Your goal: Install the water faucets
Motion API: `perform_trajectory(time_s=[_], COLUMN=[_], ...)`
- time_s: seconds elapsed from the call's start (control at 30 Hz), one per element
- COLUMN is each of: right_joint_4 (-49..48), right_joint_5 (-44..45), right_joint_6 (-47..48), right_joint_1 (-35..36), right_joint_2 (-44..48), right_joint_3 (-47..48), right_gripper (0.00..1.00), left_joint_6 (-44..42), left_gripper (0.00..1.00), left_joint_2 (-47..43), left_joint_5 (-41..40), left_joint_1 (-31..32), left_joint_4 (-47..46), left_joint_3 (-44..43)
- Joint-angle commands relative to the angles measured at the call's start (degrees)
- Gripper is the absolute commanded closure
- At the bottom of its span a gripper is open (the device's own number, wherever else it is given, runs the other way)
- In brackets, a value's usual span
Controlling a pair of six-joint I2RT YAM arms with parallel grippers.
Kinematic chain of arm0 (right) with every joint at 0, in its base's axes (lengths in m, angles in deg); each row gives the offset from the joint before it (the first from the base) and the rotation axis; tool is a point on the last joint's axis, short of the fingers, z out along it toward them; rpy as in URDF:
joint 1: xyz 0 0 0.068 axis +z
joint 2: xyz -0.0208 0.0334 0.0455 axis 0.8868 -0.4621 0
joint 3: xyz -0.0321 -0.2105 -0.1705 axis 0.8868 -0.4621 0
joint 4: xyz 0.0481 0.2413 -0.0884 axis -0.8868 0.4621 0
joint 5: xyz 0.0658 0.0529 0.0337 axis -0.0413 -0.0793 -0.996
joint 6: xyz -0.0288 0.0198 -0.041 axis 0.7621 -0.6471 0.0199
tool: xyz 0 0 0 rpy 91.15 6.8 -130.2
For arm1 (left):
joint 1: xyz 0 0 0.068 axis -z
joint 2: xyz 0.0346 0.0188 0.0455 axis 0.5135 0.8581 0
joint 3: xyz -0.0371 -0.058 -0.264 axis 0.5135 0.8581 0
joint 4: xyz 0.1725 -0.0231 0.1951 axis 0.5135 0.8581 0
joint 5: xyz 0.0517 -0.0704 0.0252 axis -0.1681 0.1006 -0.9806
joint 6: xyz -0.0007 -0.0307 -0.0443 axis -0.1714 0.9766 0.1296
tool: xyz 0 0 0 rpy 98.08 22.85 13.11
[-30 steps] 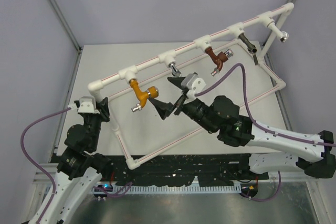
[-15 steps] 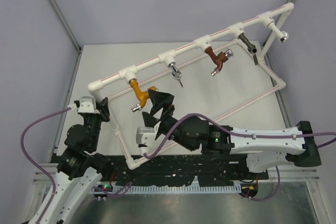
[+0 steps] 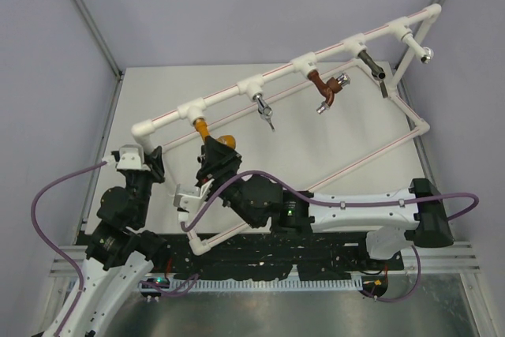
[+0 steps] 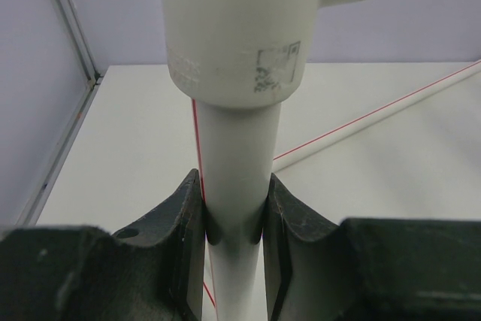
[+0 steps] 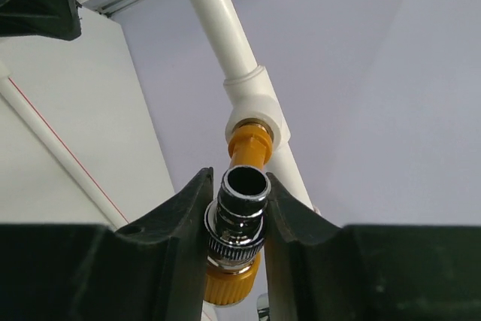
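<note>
Faucet [image 3: 203, 127], the orange-yellow one, hangs off the leftmost tee [image 3: 193, 110] of the white pipe rail [image 3: 316, 62], over the far-left part of the table [image 3: 339, 144]. Orange neck goes up into the tee, touching it; silver nozzle [image 5: 242, 216] is the end twd the near side. R gripper [image 5: 239, 184] comes in from the near-right, arm laid long & low across the table, w/ jaws drawn narrow round that nozzle. Both fingers [image 5: 192, 208] press its ribbed ring, one each side, so it's gripping the faucet. L gripper [image 4: 234, 186] is at the left end of the frame, jaws tight on the upright white post [image 4: 237, 140], just under a fat white fitting [image 4: 237, 28]; post fills the gap btwn them. Along the rail to the right, each on its own tee: small silver tap [image 3: 266, 110], reddish-brown tap [image 3: 323, 89], dark tap [image 3: 374, 67], then a silver-knobbed tap [image 3: 427, 54] at the far-right end. Purple cable [image 3: 43, 195] loops off the L arm.
</note>
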Motion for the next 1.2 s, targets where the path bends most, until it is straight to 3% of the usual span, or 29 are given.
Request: perform_trajectory(time_s=[0.0,0.07,0.17,0.4,0.53,0.67,0.77,0.9,0.97,1.03,1.17], right_joint_4=[-1.20,3.03,5.22,10.15,2.99,-3.37,-5.84,-8.39,-8.57,-7.61,-0.68], right_joint_5=[4.49,4.58,5.46,-0.93,-2.53,-2.45,-1.14,-2.62,-4.03,-5.52,-7.63], right_joint_6=[-9.78,-21.96,-37.98,-95.50,-117.50,-132.47,-135.40,-127.53,-121.21,-113.66,-99.51], right_joint_1=[-0.29,-0.63,-1.51,-8.97,-11.27,-12.85,-12.94,-12.94,-12.94,-13.03,-12.77], right_joint_2=[-1.60,-1.86,-1.16,4.02,6.57,8.68,9.39,10.09,10.70,11.93,14.92], right_joint_3=[5.65,7.93,10.57,7.86,0.75,-5.85,-8.05,-8.14,-8.23,-8.23,-6.13], right_gripper=[0.78,0.81,0.95,0.95,0.94,0.94,0.94,0.62,0.38,0.23,0.11], left_joint_6=[0.35,0.35,0.26,0.26,0.18,0.26,0.26,0.35,0.26,0.26,0.09], left_gripper=[1.00,1.00,1.00,1.00,1.00,1.00,1.00,1.00,1.00,1.00,1.00], left_joint_2=[1.35,1.53,1.44,1.36,1.18,1.18,1.27,1.18,1.18,1.27,1.27], left_joint_5=[3.44,3.36,3.44,3.35,3.27,3.36,3.36,3.27,3.09,3.00,2.92], left_joint_1=[0.53,0.53,0.53,0.62,0.53,0.62,0.71,0.62,0.62,0.62,0.62], left_joint_4=[0.62,0.62,0.62,0.53,0.53,0.62,0.53,0.62,0.62,0.62,0.62], left_joint_3=[-0.92,-1.00,-0.92,-0.92,-0.83,-0.83,-0.83,-0.74,-0.74,-0.83,-0.74])
